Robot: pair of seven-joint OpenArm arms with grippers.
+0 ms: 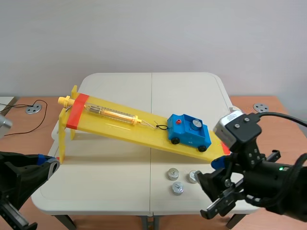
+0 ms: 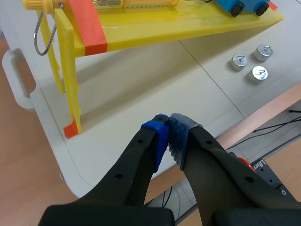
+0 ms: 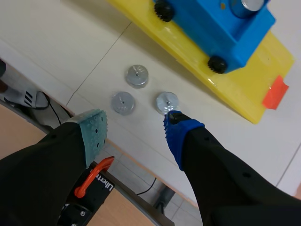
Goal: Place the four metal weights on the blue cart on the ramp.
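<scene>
The blue cart rests near the low end of the yellow ramp, with one metal weight on top of it. Three more metal weights lie on the table in front of the ramp. My right gripper is open above them; the weights lie just ahead of its fingers. My left gripper is shut on nothing near the table's front left edge; the weights lie far off.
A spring scale lies along the ramp, hooked to the cart by a string. The ramp's yellow stand rises at the left end. The table's front edge is close under both grippers.
</scene>
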